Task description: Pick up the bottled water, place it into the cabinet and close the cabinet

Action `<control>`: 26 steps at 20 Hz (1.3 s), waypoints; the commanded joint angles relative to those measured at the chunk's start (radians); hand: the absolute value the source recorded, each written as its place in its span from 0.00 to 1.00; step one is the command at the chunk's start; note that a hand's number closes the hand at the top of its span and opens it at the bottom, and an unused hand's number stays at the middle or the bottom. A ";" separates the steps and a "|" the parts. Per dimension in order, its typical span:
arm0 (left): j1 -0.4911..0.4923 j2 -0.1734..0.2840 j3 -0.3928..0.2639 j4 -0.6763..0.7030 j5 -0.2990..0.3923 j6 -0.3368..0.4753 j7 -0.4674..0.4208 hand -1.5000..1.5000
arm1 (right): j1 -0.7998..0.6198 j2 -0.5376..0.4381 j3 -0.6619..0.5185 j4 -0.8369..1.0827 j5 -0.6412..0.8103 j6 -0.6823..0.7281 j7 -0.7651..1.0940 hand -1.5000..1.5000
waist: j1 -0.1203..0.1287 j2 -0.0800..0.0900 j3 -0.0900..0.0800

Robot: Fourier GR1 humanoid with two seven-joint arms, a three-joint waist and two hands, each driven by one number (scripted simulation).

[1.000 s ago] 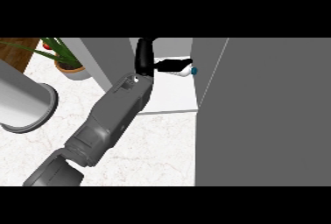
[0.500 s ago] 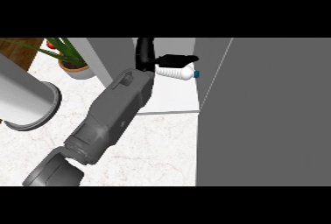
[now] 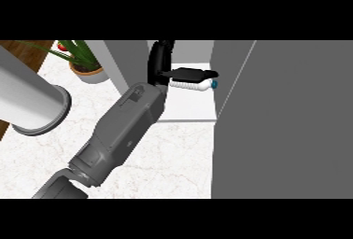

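Observation:
The bottled water, white with a blue cap, lies on its side inside the open cabinet, cap pointing right. My left hand reaches into the cabinet from the lower left. Its thumb stretches out straight along the bottle's upper side, touching or nearly touching it. The cabinet's pale shelf floor shows beneath the bottle. The grey cabinet door stands open and fills the right side. My right hand is not visible.
A potted green plant stands on the marble counter at the upper left. A thick grey cylinder crosses the left edge. The cabinet's grey side wall rises just left of my left arm.
The bottle is still partly covered by the hand and now shows lower in the cabinet. The thumb still lies outstretched over it. The view has drifted slightly.

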 commanded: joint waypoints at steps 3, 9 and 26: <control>0.139 0.000 -0.090 -0.229 0.007 0.029 0.082 0.00 | -0.011 0.010 0.028 -0.102 -0.041 -0.024 0.077 0.00 | 0.024 -0.007 0.000; 0.326 0.000 -0.183 -0.497 -0.003 0.082 0.110 0.00 | -0.004 0.008 0.028 -0.142 -0.047 -0.058 0.121 0.00 | 0.027 -0.009 0.000; 0.841 0.199 -0.349 -1.094 -0.074 0.114 0.198 0.00 | -0.062 -0.117 0.222 -0.154 0.068 0.057 0.207 1.00 | 0.029 -0.002 0.000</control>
